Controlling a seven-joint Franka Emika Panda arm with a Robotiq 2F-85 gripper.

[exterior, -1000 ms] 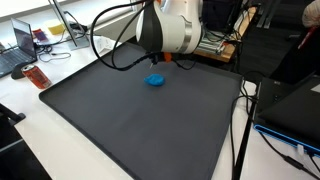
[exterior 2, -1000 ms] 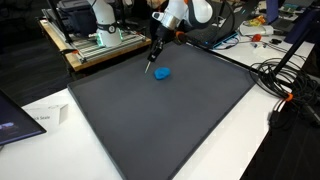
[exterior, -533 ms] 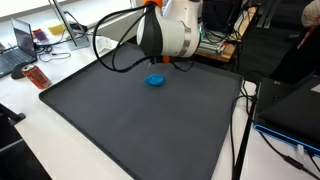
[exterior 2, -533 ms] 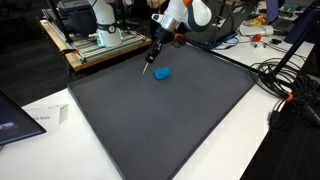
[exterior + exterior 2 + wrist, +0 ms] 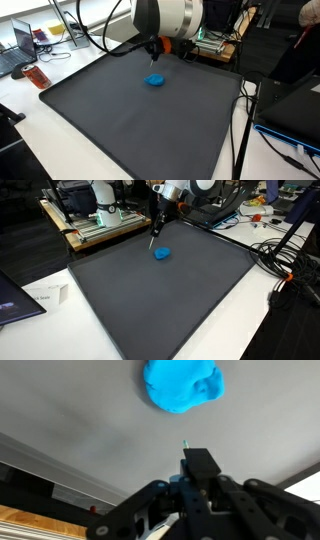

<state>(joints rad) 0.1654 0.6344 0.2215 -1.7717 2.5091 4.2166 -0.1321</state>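
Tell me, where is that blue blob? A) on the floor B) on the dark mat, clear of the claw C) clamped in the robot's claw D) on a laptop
B: the blue blob lies on the dark mat, with a gap between it and the shut gripper.

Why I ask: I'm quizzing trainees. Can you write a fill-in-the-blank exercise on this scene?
The lump is ____ in colour. The gripper is ____, with a thin pointed tool between its fingers. The dark grey mat carries only ____ object.
Missing words: blue; shut; one.
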